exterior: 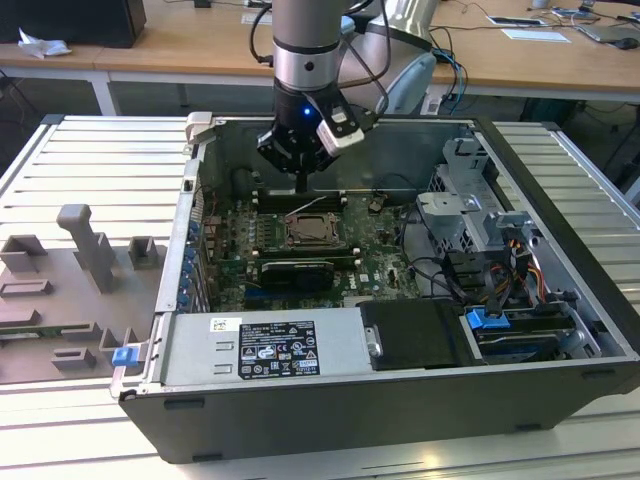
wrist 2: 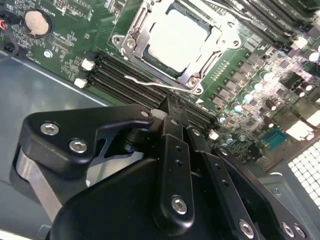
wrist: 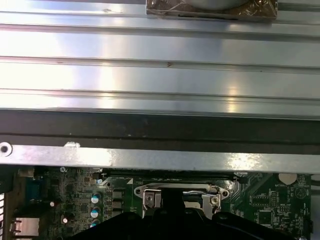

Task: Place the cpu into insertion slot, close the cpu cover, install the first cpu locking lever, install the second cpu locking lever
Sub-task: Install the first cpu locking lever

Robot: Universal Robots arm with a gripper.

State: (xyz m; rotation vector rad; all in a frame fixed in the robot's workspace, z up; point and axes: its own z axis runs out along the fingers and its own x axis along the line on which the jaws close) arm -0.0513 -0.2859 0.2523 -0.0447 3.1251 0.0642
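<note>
cpu [wrist 2: 177, 40] seated under cpu cover [wrist 2: 139, 35] | end effector [exterior: 302, 184] narrow, empty | ribbed metal table [exterior: 60, 160] | wooden desks [exterior: 180, 45] behind

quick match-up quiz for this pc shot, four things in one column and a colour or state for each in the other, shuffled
1 cpu
2 cpu cover
3 coin cell battery
4 gripper

a black, above the motherboard
b round, silver
c pale square, framed by metal
d silver frame, lying flat

Pairs: 1-c, 2-d, 3-b, 4-a
</note>
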